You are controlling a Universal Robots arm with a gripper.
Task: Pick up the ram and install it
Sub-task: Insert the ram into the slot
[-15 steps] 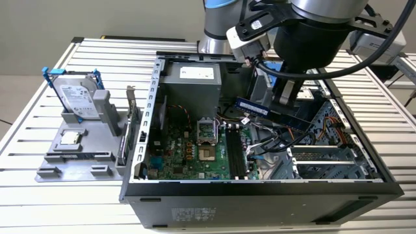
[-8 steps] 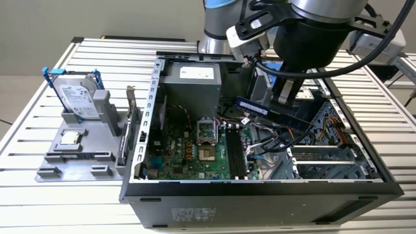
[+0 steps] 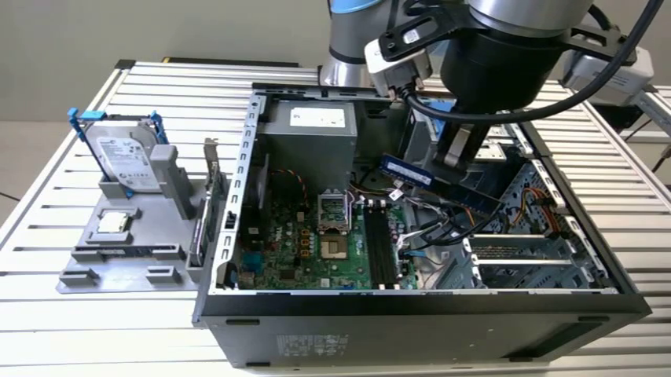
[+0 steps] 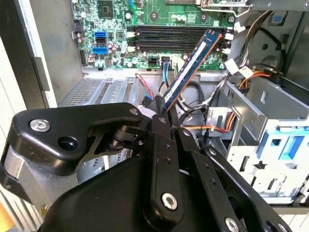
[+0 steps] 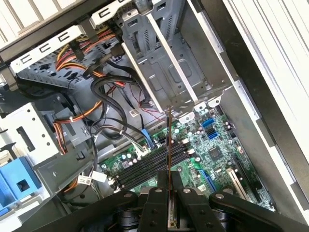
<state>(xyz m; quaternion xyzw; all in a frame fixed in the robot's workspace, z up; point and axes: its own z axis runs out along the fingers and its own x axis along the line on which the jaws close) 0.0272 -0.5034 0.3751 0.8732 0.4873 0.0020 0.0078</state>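
The ram point(image 3: 414, 174) is a long blue stick held in the air over the open computer case point(image 3: 419, 318). My gripper point(image 3: 454, 166) is shut on it near its middle and reaches down into the case. In the second wrist view the ram point(image 4: 193, 63) juts out from the black fingers point(image 4: 160, 126) and tilts toward the black memory slots point(image 4: 178, 36). In the first wrist view the ram point(image 5: 168, 145) shows edge-on above the memory slots point(image 5: 149, 164), rising from my gripper point(image 5: 169, 191). The memory slots point(image 3: 379, 247) lie on the green motherboard point(image 3: 298, 247), below the ram and apart from it.
A silver hard drive with blue rails point(image 3: 121, 157) and a small square chip point(image 3: 113, 224) rest on a grey holder on the exterior view's left. Inside the case are a power supply point(image 3: 309, 133), loose cables point(image 3: 441, 228) and a metal drive cage point(image 3: 524, 259).
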